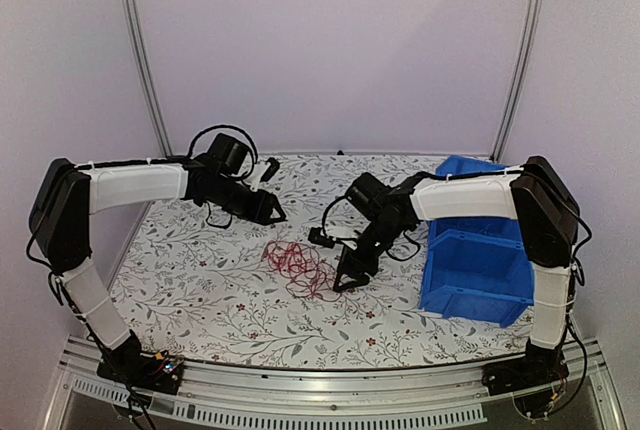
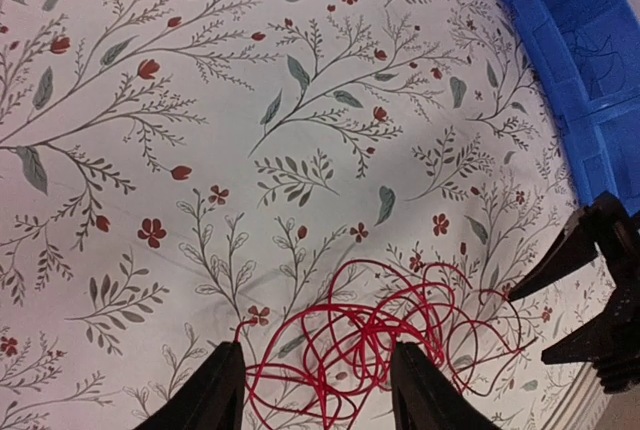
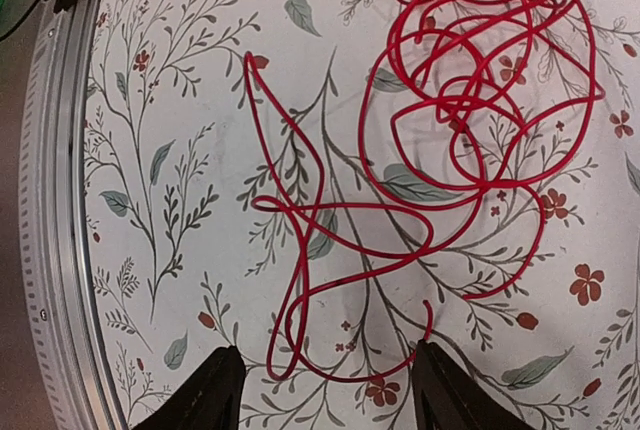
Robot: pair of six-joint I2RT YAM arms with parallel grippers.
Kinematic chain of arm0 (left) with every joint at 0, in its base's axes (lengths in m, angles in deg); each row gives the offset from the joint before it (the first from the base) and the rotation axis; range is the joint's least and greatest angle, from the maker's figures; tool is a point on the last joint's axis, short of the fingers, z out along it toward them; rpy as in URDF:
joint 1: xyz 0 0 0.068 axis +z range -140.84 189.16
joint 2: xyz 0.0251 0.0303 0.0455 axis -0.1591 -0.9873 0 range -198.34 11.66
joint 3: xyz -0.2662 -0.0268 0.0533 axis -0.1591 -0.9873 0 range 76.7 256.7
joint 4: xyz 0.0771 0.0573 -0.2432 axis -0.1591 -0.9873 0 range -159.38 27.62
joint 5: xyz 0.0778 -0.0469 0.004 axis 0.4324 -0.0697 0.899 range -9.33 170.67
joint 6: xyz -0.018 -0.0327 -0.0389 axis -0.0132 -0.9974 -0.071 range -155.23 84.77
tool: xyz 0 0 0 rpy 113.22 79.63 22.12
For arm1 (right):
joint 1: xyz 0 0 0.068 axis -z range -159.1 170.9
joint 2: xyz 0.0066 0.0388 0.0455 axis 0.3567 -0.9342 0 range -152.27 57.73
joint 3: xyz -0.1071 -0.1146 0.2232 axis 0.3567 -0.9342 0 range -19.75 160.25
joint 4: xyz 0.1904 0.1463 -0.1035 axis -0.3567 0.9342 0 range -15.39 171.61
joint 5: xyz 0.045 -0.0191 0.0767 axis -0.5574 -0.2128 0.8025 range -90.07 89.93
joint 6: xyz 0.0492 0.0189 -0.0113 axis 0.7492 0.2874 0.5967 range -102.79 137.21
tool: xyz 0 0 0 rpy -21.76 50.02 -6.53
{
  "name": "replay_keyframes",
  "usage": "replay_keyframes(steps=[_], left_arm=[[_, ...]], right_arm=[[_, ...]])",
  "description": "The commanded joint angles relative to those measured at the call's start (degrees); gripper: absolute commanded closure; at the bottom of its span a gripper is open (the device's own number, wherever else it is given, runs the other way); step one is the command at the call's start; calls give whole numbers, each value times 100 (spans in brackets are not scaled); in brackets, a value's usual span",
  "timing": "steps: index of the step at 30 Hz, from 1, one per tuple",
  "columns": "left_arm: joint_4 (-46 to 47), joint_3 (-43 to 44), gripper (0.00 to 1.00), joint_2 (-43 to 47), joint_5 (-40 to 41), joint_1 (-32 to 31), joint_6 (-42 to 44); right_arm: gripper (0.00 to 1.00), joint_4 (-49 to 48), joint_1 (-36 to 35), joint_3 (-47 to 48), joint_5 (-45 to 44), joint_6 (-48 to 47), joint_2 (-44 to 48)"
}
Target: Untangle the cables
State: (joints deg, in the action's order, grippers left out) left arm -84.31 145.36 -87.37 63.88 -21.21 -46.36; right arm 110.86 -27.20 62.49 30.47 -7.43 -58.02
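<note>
Cables [image 1: 300, 265] are seen as a loose red clump lying flat on the floral cloth [image 1: 200, 280]. They sit to the left of the blue bin [image 1: 475, 260] and well apart from it, approx. mid-table. Only red strands can be made out; other colours can't be told.

In the R wrist view the clump is shown as one dense knot of overlapping loops. A longer, slacker run of wire is drawn out from it on the bin-ward side.

R gripper [image 1: 345, 280] is placed btwn the cables and the bin, just at the clump's bin-side edge, w/ tips angled down at the cloth. Its fingers [image 3: 225, 390] are spread wide and nothing is pinched. The slack end loop is seen on the cloth in the gap btwn them. Whether the tips touch the cloth can't be told.

L gripper [image 1: 275, 215] is found farther from the bin than the clump, beside the clump's far edge and raised over the cloth. Its fingers [image 2: 215, 395] are released and held apart. Red loops are seen on the cloth below and past them, and no wire is clamped.

The bin stands at the table's R side, partly under the R forearm; its contents can't be made out. A metal rail [image 3: 60, 250] is seen along the table edge in the R wrist view.
</note>
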Motion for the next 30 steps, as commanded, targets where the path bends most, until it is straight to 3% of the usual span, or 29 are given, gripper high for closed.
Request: replay_keyframes(steps=[1,6,9,13,16,18,24,30], left_arm=[[3,121,50,156,-206,95,-66],[30,106,50,230,-222,107,-72],[70,97,50,329,-215,103,-58],[442,-183,49,824,203,-216,-135],[1089,-714,46,1327,939,-974,-52],[1883,-1568,43,1714,1314,-1494,-242],[4118,-3296,40,2421,1949,-2177,-924],[4883,-3144,39,1730,1611,-2190,-905]], right_arm=[[44,-101,0,178,248,100,-139],[68,-151,2,233,398,126,-233],[74,-159,-2,309,479,135,-316],[99,-11,2,508,531,114,-451],[100,93,6,545,598,93,-317],[100,145,10,548,646,83,-73],[100,235,6,519,799,83,627],[100,320,11,754,735,125,812]])
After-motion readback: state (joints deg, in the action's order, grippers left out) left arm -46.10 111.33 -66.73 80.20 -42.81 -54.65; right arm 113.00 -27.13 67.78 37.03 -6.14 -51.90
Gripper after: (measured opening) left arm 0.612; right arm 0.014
